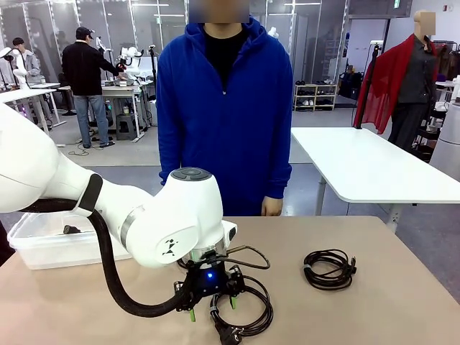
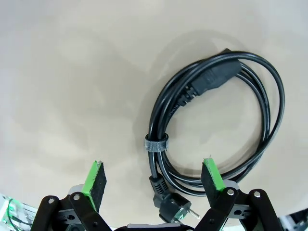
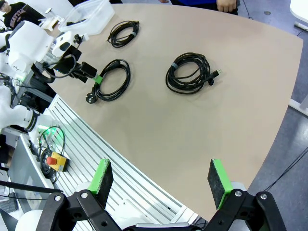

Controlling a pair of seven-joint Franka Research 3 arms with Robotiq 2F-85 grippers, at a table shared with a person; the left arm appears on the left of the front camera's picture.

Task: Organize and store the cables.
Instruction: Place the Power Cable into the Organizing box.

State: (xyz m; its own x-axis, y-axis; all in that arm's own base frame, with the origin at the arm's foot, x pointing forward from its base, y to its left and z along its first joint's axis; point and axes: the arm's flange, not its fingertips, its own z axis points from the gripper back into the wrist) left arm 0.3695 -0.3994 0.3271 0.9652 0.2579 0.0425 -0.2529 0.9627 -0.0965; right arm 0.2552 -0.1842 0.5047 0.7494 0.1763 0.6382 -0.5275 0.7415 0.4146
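1. Left tool: jaws fully apart, nothing gripped. It points down at the table.
2. Power cable: a thick black coil lying flat on the table directly under the left tool.
   - A grey strap binds the coil. The strapped section lies between the two green pads, nearer the middle of the gap.
   - The round power plug lies at the base of the gap, close to the tool body.
   - One pad stands over the near arc of the coil, the other over bare table.
   - Contact between pads and cable cannot be confirmed.
3. Right tool: jaws fully apart, nothing gripped. It is held high over the near table edge, looking across the table.
4. Second cable: a thin black coil with a small plug end, flat on the table well ahead of the right tool and well apart from the left tool.
5. Third cable: a smaller coil, farther ahead of the right tool, beyond the left tool and just beside a clear bin.
6. The bin holds a small dark item; its type cannot be determined.
7. A person in a blue jacket stands beyond both tools, one hand at the far table edge.
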